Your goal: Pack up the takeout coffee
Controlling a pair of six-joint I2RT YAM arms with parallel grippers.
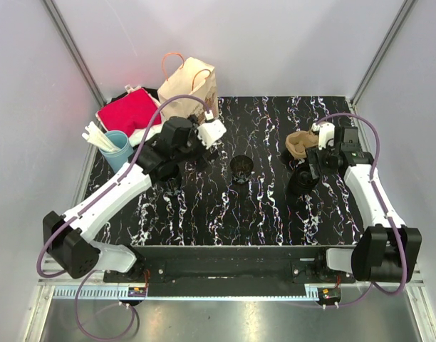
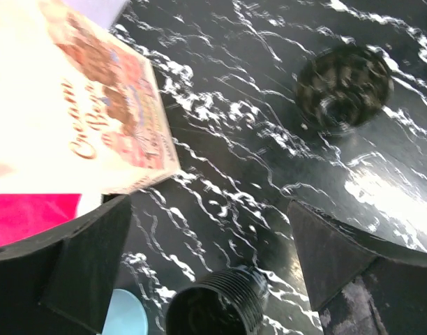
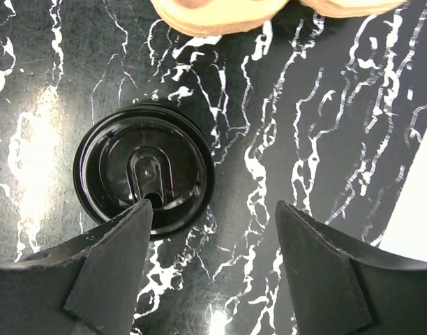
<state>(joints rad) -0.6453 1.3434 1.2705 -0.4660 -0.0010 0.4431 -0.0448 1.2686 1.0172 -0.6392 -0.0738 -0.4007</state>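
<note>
Two black ribbed cups stand open on the black marbled table (image 1: 275,214): one in the middle (image 1: 241,167), one at the left (image 1: 168,175). The left wrist view shows the left cup (image 2: 213,307) low between the fingers, with the middle cup (image 2: 344,87) farther off. My left gripper (image 1: 168,164) (image 2: 210,237) is open above the left cup. A black cup with a lid (image 1: 301,182) (image 3: 144,167) on it stands at the right. My right gripper (image 1: 312,167) (image 3: 213,223) is open above it, its left finger (image 3: 109,258) over the lid's rim. A printed paper bag (image 1: 193,85) (image 2: 81,105) stands at the back left.
A brown molded cup carrier lies just behind the lid. A red cloth (image 1: 129,110) (image 2: 25,216) and a light blue cup (image 1: 118,149) holding white sticks sit at the left edge. White walls close in both sides.
</note>
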